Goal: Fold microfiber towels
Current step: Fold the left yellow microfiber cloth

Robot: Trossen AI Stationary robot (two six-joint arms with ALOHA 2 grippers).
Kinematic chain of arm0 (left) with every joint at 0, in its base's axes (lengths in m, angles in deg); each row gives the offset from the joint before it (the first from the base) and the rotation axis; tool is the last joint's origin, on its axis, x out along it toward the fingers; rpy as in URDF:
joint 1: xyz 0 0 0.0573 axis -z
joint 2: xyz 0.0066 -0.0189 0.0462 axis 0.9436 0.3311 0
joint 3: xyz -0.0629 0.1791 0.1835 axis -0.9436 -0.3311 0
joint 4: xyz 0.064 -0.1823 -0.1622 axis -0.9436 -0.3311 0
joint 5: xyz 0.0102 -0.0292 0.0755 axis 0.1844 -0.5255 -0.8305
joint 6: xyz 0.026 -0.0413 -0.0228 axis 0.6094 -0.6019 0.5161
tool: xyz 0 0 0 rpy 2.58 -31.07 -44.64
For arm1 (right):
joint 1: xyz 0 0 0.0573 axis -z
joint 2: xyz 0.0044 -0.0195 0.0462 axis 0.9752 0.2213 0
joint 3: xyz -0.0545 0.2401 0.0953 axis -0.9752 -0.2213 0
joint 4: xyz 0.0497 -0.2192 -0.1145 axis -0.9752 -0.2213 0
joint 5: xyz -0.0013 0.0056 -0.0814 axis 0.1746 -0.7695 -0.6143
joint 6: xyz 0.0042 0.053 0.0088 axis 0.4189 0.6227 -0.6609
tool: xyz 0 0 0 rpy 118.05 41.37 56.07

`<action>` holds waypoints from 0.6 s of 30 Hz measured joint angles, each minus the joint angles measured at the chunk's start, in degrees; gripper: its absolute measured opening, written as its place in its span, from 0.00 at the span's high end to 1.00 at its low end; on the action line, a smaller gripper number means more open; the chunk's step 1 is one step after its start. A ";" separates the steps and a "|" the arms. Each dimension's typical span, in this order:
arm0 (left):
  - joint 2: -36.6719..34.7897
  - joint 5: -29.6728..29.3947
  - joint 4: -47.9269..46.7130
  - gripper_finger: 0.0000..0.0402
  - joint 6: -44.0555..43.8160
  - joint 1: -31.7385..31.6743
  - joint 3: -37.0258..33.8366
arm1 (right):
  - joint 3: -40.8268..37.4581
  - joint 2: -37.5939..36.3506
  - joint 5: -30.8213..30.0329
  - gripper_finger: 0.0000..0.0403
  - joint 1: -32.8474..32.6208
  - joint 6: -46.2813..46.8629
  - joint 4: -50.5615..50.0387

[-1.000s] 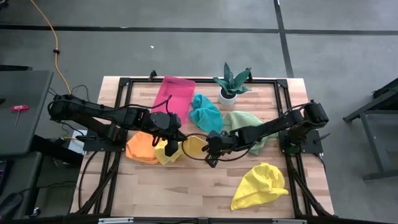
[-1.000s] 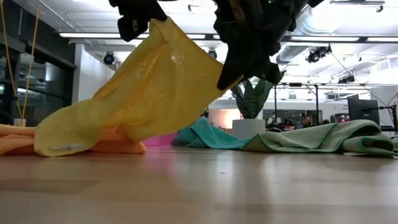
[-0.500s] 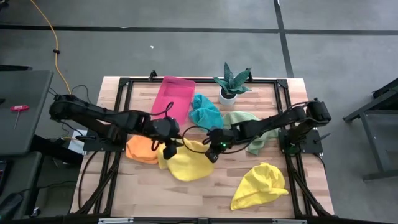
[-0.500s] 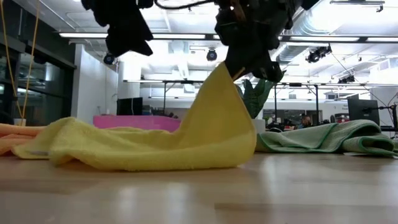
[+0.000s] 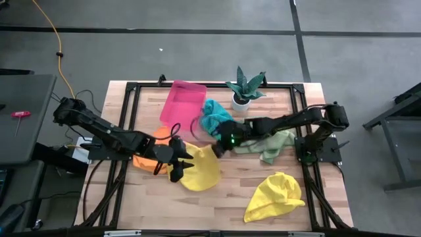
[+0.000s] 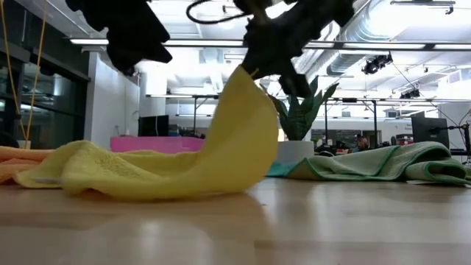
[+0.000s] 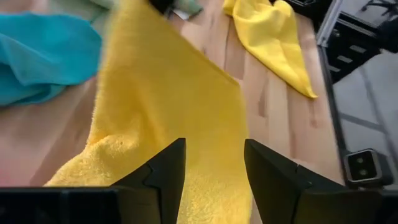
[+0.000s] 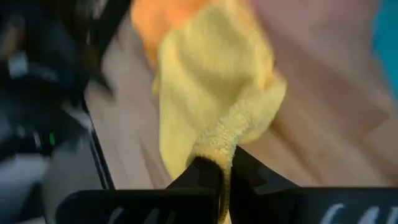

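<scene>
Your right claw (image 5: 221, 143) is closed tight on one corner of the yellow towel (image 5: 199, 168), and it has carried this corner up and toward the upper middle of the high view, near the teal towel (image 5: 215, 116). Half a second ago the corner was lower and more to the centre. In the low view the towel now rises as a tall curved sheet, while its other end lies flat on the surface (image 5: 217, 201).

Your left claw (image 5: 182, 165) has let go. Its fingers (image 7: 163, 175) stand apart with nothing between them, and it hangs well above the flat part of the yellow towel, left of centre in the high view. A second ago this claw held the other corner up in the air; now that side rests on the wood, partly over the orange towel (image 5: 147, 158).

I judge that the towel is being spread, or drawn over itself for a first fold, but no clean fold shows yet.

The other towels are not folded: the light green towel (image 5: 271, 143) lies crumpled under your right arm, and the second yellow towel (image 5: 275, 194) lies in a heap at the lower right. The pink tray (image 5: 181, 103) and the potted plant (image 5: 243, 89) stand at the top of the surface.
</scene>
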 joint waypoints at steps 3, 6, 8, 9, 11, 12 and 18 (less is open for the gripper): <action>0.05 -6.03 0.00 0.64 0.44 1.14 0.00 | 0.00 0.14 -1.76 1.00 2.40 2.86 0.63; 2.00 -10.56 0.51 0.66 0.44 1.26 0.05 | 0.00 0.16 -2.97 1.00 3.54 2.79 0.73; 4.28 -11.39 2.67 0.67 0.54 1.24 0.04 | 0.00 0.16 -2.98 1.00 3.89 2.84 0.71; 5.86 -11.36 4.67 0.67 0.85 1.24 0.06 | 0.00 0.16 -2.99 1.00 3.93 2.85 0.71; 9.74 -9.90 9.18 0.67 2.21 1.24 0.09 | 0.00 0.16 -3.20 1.00 3.94 2.85 0.71; 11.93 -9.18 11.45 0.67 3.53 1.25 0.39 | 0.00 0.16 -3.18 1.00 3.90 2.85 0.73; 25.29 -8.01 15.53 0.68 13.14 1.17 7.19 | 0.00 0.19 -3.20 1.00 3.70 3.69 0.74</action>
